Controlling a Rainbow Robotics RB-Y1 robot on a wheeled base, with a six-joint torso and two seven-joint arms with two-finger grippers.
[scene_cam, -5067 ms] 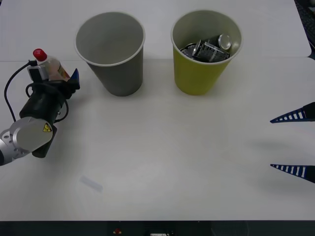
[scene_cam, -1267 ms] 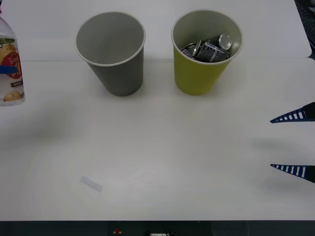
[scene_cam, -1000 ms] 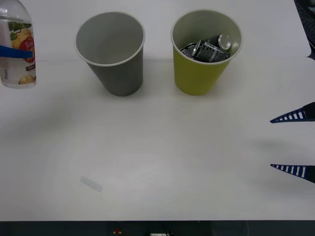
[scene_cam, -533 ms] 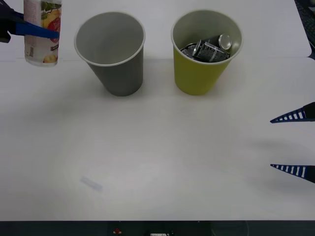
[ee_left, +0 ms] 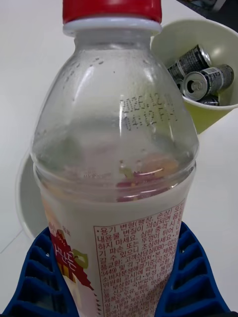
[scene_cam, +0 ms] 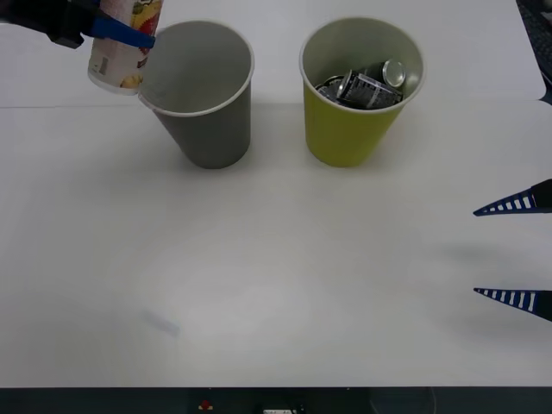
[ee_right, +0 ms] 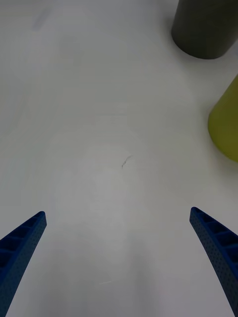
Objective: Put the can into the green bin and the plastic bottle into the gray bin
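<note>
The left gripper (scene_cam: 121, 33) was clenched around the plastic bottle (scene_cam: 123, 47), its blue ribbed fingers (ee_left: 196, 277) pressed against both sides of the white label. It held the bottle in the air near the far left corner of the white table (scene_cam: 285, 276), tilted a little, with the bottle's base just at the left rim of the gray bin (scene_cam: 195, 90). In the left wrist view the red cap (ee_left: 112, 10) pointed to the top of the picture, the upper part of the bottle was clear and beaded with droplets, and part of the gray bin's pale rim showed just behind the bottle. The gray bin stood upright toward the far edge of the table, left of centre, and the green bin (scene_cam: 360, 88) stood upright beside it to the right, the two apart with bare table between them. The can (scene_cam: 371, 84) lay inside the green bin among other silvery cans, one shiny round end turned upward. The right gripper (scene_cam: 515, 252) hung at the right edge of the table, well away from both bins, its two blue fingers spread wide with nothing between them.
</note>
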